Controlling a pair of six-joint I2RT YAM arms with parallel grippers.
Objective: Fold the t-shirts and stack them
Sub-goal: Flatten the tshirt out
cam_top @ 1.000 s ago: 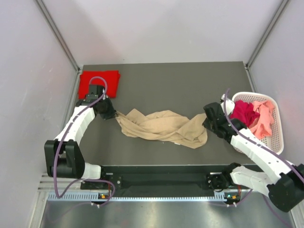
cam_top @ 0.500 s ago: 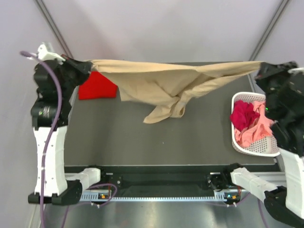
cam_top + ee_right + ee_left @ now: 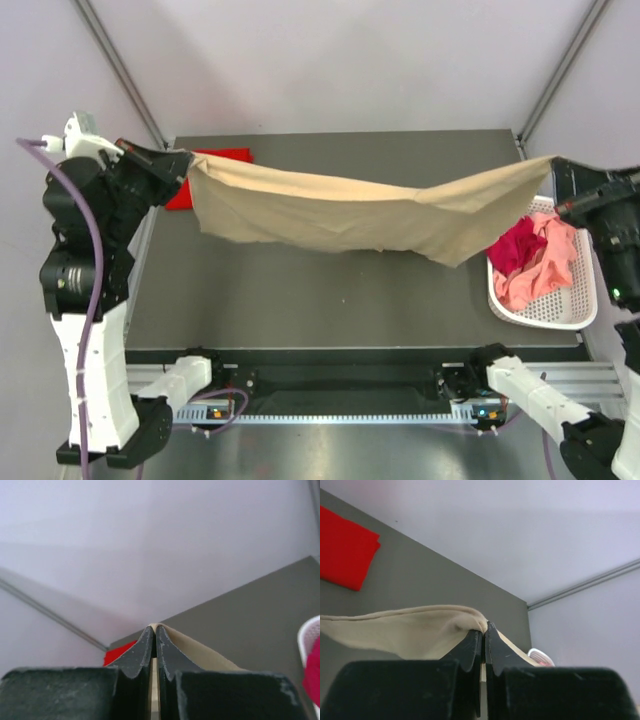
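Tan t-shirt (image 3: 360, 215): up in the air above the tabletop (image 3: 300, 290), spread between my two grippers and not resting on anything.
Long axis: it runs left to right across the workspace. The top edge sags in the middle, the body hangs down below it, and the lowest point is toward the right end.
Left gripper (image 3: 180, 160): raised over the far-left corner, jaws together and clamped on the shirt's left end.
Right gripper (image 3: 558, 160): raised at the far right, jaws together and pinching the shirt's right end.
Red t-shirt (image 3: 225, 154): folded flat at the far-left corner of the tabletop, partly covered in the top view by the hanging cloth and my left gripper.
Basket (image 3: 560, 315): white and slotted, at the tabletop's right edge, holding a crumpled pink t-shirt (image 3: 550, 255) and a dark red t-shirt (image 3: 515, 240).
In the way: the hanging cloth's lower right corner overlaps the basket's left side in the top view. I cannot tell whether they touch.
Left wrist view: it shows the cloth folded over my closed fingertips, part of the red fold lying uncovered, and a sliver of the basket far off.
Right wrist view: it shows a thin edge of tan between my fingers, a scrap of red beyond them, and the basket rim at the right edge.
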